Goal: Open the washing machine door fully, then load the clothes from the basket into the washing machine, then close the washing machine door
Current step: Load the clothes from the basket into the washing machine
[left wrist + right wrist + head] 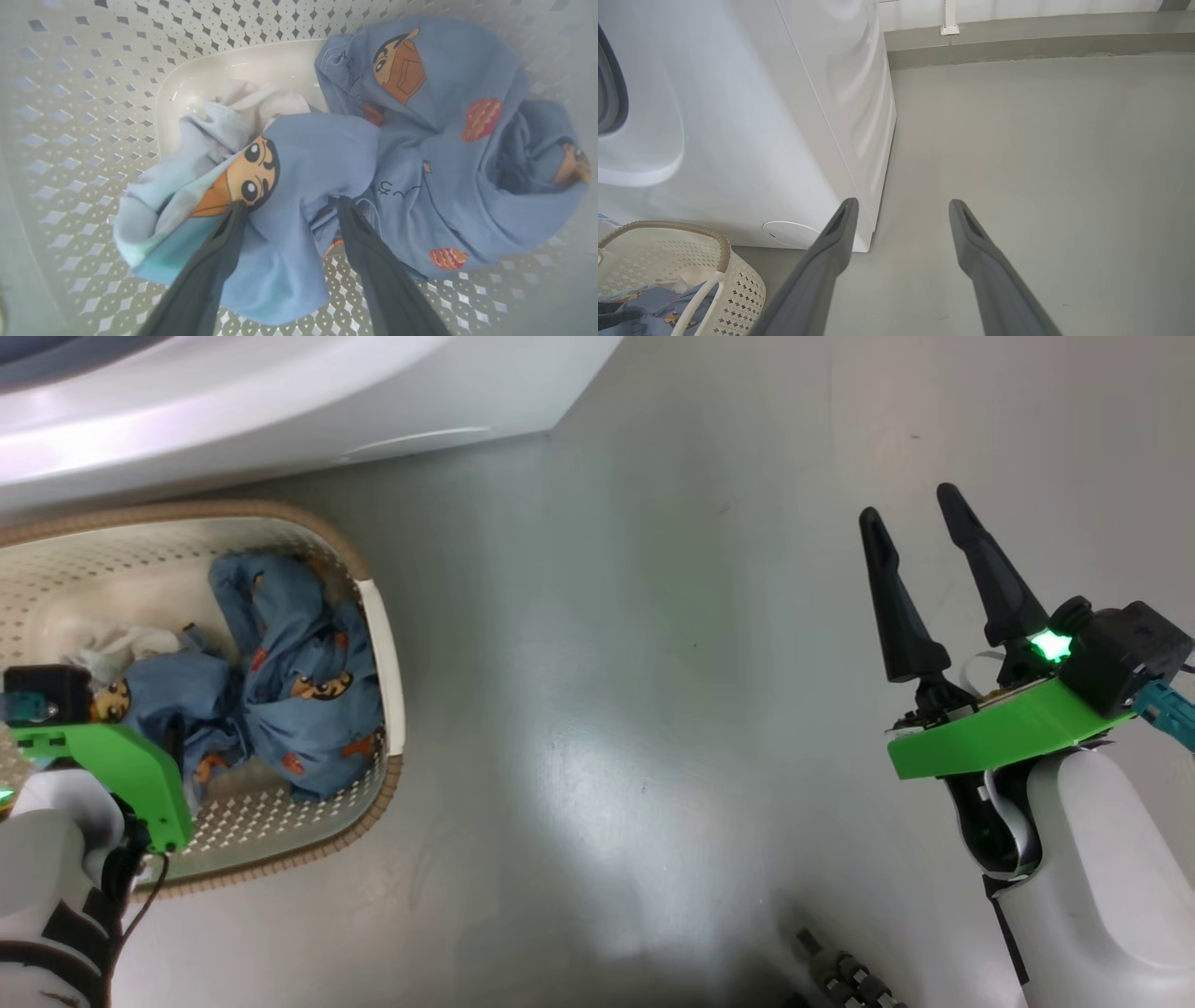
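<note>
The basket (385,644) stands on the floor (653,709) right at the foot of the washing machine (280,401). Its long axis runs left to right, along the machine's white front, and its open top faces up. The rounded right end carries a white handle inside the brown rim. The clothes (289,681) lie in this right end. The blue printed bundle stretches from the far wall of the basket to the near one, across the basket's width. A bit of white cloth (117,644) sits just to its left.

The left gripper (292,203) reaches down into the basket with its jaws wide apart. The two dark fingers (219,261) straddle a bunched fold of blue cloth and touch it, but they are not clamped on it. The right gripper (910,504) hangs over bare floor well to the right, jaws spread and empty, and its fingers point away toward the far side.

From the right wrist, the machine's front shows a round flap (789,232) low down, near the basket's rim. A dark grey seal (609,93) shows at the far left. The floor is smooth grey and slightly glossy, with a soft patch of reflected light. Beyond the machine's corner a low grey step (1017,42) runs along the foot of a pale wall.
</note>
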You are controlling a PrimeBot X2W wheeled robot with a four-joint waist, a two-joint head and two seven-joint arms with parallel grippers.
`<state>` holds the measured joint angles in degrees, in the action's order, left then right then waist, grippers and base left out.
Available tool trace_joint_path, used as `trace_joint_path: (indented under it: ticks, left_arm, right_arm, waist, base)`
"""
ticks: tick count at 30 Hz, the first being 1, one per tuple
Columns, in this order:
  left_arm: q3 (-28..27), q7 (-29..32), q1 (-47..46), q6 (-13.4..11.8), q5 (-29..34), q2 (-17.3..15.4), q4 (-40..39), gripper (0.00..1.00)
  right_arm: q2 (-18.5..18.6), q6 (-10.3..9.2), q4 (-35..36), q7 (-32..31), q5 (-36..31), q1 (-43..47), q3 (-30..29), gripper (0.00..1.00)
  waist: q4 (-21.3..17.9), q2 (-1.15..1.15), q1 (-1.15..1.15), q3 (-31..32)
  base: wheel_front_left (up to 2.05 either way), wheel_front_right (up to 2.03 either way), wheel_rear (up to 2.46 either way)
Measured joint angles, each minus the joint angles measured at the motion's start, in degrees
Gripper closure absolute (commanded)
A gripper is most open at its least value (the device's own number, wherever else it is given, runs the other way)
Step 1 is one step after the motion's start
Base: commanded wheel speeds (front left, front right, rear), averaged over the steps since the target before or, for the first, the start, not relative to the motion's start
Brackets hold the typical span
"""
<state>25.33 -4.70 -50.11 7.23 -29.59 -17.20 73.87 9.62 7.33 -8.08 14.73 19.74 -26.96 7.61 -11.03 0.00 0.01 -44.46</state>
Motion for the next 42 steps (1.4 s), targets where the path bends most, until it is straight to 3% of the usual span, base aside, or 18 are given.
trace_joint_path:
  ticks: [6,7,8,10,20,30,42]
  left_arm:
    - [1.02,1.35,-0.42,0.0,0.13,-1.11,0.08,0.0]
    - [1.14,1.8,-0.42,0.01,0.13,-1.11,0.07,0.18]
    - [1.35,2.25,-0.42,0.01,0.14,-1.09,0.07,0.53]
    - [1.53,2.27,-0.42,0.02,0.12,-1.12,0.08,1.0]
    - [1.13,2.43,-0.34,0.09,-1.63,-0.83,0.1,1.0]
    - [-2.66,-3.0,-0.1,0.11,-7.64,0.71,0.14,1.0]
    - [-0.52,-8.77,5.04,0.11,-11.61,1.83,-4.95,1.0]
  right_arm:
    - [-0.07,0.0,0.01,0.0,0.0,-0.05,1.2,0.0]
    - [-0.07,0.0,0.01,0.0,0.0,-0.05,1.23,0.0]
    - [-0.05,0.0,0.01,0.0,0.0,-0.05,1.24,0.0]
    - [-0.05,0.0,0.01,0.0,0.0,-0.05,1.35,0.0]
    - [0.01,0.0,-0.1,0.0,0.0,-0.05,1.35,0.0]
    - [0.15,0.0,-0.92,0.0,0.0,-0.04,0.64,0.0]
    - [1.35,0.0,-2.89,0.0,0.02,2.66,-0.27,0.0]
  waist:
    - [-1.17,0.0,0.0,-0.32]
    - [-1.31,0.0,0.0,-0.37]
    - [-1.41,0.0,0.0,-0.43]
    - [-1.56,0.0,0.0,-0.5]
    - [-1.05,0.0,0.0,0.54]
    - [0.58,0.0,0.0,3.76]
    - [2.57,0.0,0.0,11.35]
  base:
    - [0.0,0.0,0.0]
    - [0.0,0.0,0.0]
    - [0.0,0.0,0.0]
    - [0.0,0.0,0.0]
    - [0.0,0.0,0.0]
    - [0.0,0.0,0.0]
    - [0.0,0.0,0.0]
